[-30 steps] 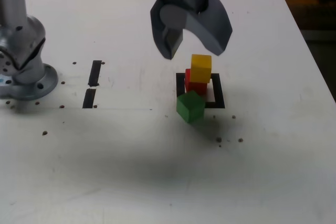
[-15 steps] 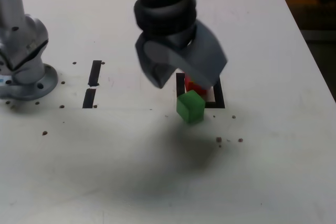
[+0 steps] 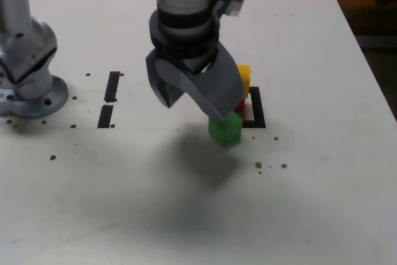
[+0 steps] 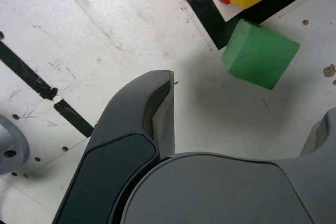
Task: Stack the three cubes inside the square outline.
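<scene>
Beneath the wide-open hand point(image 3: 191, 102) lies a pale, scuffed worktop point(image 3: 149, 215). Yellow cube point(image 3: 244, 79) tops the red one point(image 3: 240, 106); the green cube point(image 3: 225, 130) sits near them.

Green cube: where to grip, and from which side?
Probably best across two opposite side faces of the green cube, coming from above. It sits turned relative to the square outline, so twist the open gripper to match, keeping fingers off the yellow cube close by.
</scene>
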You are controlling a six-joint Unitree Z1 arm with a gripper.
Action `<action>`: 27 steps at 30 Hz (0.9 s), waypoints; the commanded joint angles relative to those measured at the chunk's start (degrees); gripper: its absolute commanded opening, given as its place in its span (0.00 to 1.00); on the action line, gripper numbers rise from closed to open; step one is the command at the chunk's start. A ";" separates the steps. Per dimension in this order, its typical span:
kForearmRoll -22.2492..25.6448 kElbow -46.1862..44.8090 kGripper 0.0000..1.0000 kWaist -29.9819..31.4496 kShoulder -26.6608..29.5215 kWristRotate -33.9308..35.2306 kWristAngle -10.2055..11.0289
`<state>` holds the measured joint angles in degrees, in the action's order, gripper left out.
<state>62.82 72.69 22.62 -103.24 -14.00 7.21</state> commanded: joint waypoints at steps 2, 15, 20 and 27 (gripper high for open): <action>-0.19 0.50 0.91 -0.03 -1.38 -0.49 -0.07; -1.05 0.47 0.91 -0.03 -5.08 -2.11 -2.14; -1.38 1.48 0.90 -0.03 -6.53 -2.87 -3.05; -1.46 3.13 0.88 -0.04 -9.18 -3.76 -3.87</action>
<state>61.42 75.51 22.62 -112.11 -17.62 3.43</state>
